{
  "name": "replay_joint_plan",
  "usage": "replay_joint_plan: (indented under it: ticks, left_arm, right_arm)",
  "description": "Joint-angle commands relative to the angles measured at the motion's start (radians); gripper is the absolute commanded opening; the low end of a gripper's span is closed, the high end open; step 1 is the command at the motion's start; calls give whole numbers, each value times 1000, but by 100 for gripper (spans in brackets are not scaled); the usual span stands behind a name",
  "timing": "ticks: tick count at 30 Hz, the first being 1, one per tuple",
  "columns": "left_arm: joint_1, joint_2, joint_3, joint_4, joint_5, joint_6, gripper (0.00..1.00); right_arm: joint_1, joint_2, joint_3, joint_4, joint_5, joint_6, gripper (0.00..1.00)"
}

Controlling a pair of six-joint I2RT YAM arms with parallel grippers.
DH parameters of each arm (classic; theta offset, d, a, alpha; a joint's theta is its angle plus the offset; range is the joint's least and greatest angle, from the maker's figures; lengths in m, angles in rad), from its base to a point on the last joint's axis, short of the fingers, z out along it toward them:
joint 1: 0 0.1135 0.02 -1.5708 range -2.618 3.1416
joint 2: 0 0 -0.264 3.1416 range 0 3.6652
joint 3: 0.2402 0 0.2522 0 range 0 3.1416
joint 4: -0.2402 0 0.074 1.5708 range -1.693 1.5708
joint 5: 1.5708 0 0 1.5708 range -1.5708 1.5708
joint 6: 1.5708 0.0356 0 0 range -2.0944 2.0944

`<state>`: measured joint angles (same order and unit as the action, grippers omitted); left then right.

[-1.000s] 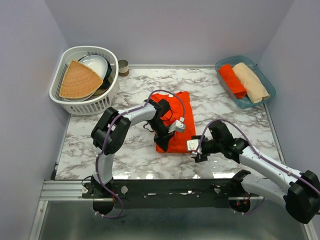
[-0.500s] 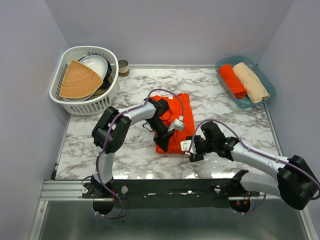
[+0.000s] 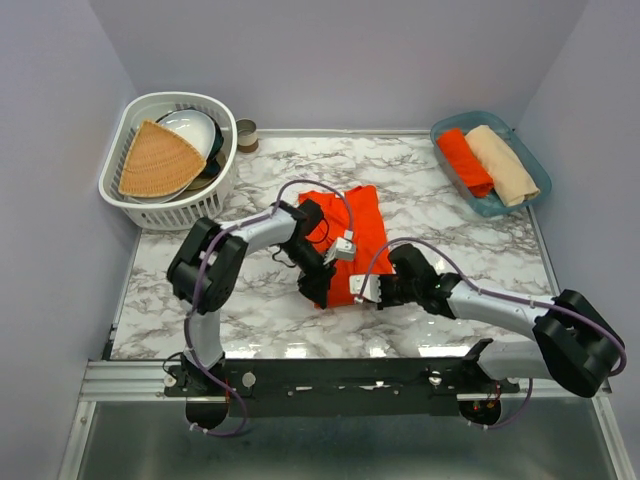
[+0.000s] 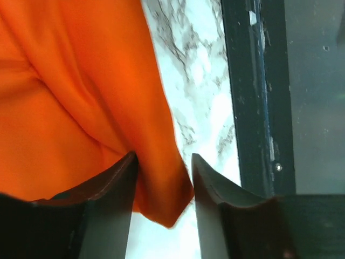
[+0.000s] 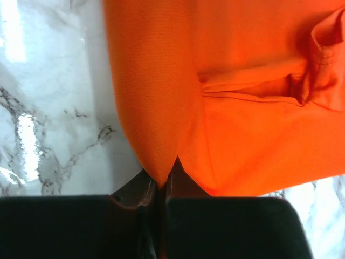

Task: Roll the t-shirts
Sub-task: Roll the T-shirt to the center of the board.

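A bright orange-red t-shirt (image 3: 362,225) lies folded into a long strip in the middle of the marble table. My left gripper (image 3: 318,290) stands at its near left corner, open, with that loose corner (image 4: 161,199) lying between the fingers (image 4: 116,199). My right gripper (image 3: 358,292) is at the near right edge, shut on a pinch of the orange cloth (image 5: 161,162). Two more t-shirts lie rolled at the back right, one orange (image 3: 463,160) and one pale beige (image 3: 505,165).
The rolled shirts sit in a blue bin (image 3: 490,208). At the back left is a white basket (image 3: 170,97) with a tan woven fan (image 3: 158,160) and bowls, and a small can (image 3: 246,133) beside it. A black rail (image 4: 259,108) runs along the table's near edge.
My left gripper has opened and slid toward the shirt's near left corner. The right gripper has moved left to the near edge and closed on the cloth.
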<state>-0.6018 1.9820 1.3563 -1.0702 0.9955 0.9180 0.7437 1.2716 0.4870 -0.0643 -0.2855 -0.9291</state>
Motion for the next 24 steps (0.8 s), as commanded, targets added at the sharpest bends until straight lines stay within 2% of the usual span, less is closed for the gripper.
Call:
replay_joint_plan:
  ticks: [1,2,3,5,6,14,18,21,24]
  left_arm:
    - [10,-329,-276,356,-134,-168,98]
    - [10,-385,-327,500,-165,-233,99]
    - [10,-476,-370,562,-191,-267,99]
    - [-10,-540,-476,726,-303,-385,99]
    - [-15,-572,-499,748,-322,-390,99]
    - [-107,-575,-566,814,-406,-406,99]
    - [-128,-552,-553,787,-436,-393,97]
    - [-131,-522,-528,734,-436,-378,89]
    - [-131,-479,-496,673,-396,-370,70]
  right_arm:
    - [2,-11,68,-57,49,99,4]
    - [0,-14,93,-87,8,111,3]
    - [-1,-12,105,-129,-13,125,2]
    - [-3,-5,120,-173,-62,156,2]
    - [-3,0,136,-186,-76,161,2]
    - [-3,9,137,-210,-99,156,3]
    - [-3,0,136,-200,-96,179,3]
    - [-3,-5,128,-192,-98,196,3]
    - [-4,-5,125,-198,-101,197,4]
